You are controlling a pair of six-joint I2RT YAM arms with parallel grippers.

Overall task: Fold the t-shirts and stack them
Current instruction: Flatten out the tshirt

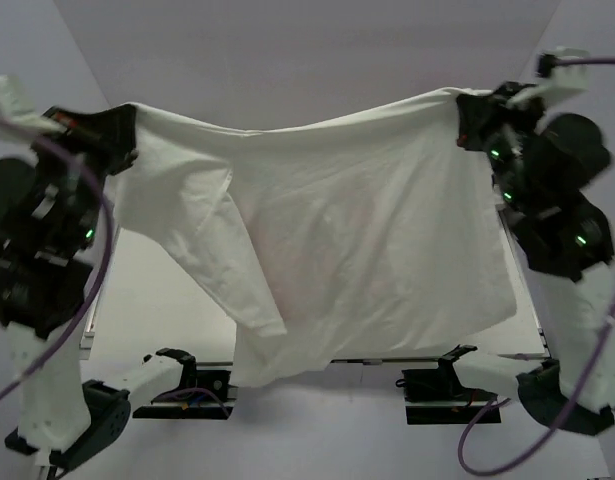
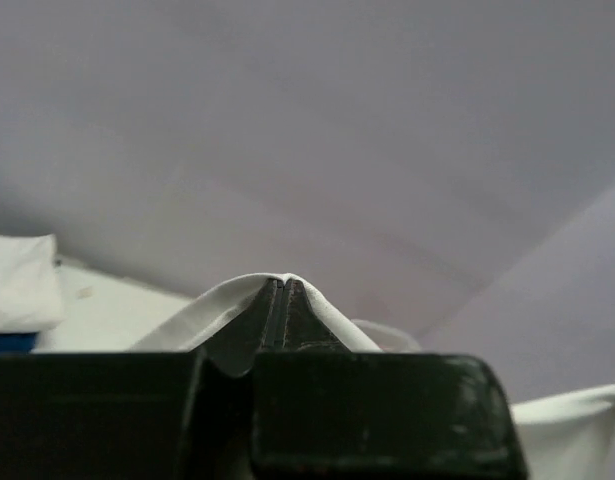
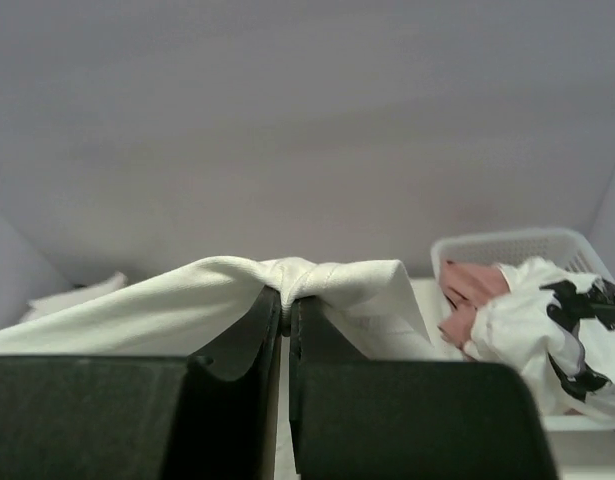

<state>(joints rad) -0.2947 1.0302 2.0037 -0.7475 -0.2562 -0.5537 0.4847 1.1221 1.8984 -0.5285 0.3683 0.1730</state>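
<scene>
While left gripper [image 2: 284,305] and right gripper [image 3: 285,312] clamp its corners, white t-shirt [image 1: 367,230] hangs spread, wrinkled

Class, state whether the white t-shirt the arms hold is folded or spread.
Spread: the white t-shirt hangs wide as one sheet, top corners pulled apart.

Held up over the table [image 1: 152,300]: the t-shirt [image 1: 337,230], pinched at its upper left corner by the left gripper [image 1: 132,130], at its upper right by the right gripper [image 1: 465,118]. Right of that right corner, in a basket [image 3: 507,245], a crumpled tee [image 3: 467,290] with a second crumpled tee [image 3: 547,320] touching it on the right. Left of the left corner and lower, a folded tee [image 2: 17,285] lying on a lower folded tee [image 2: 7,343].
</scene>
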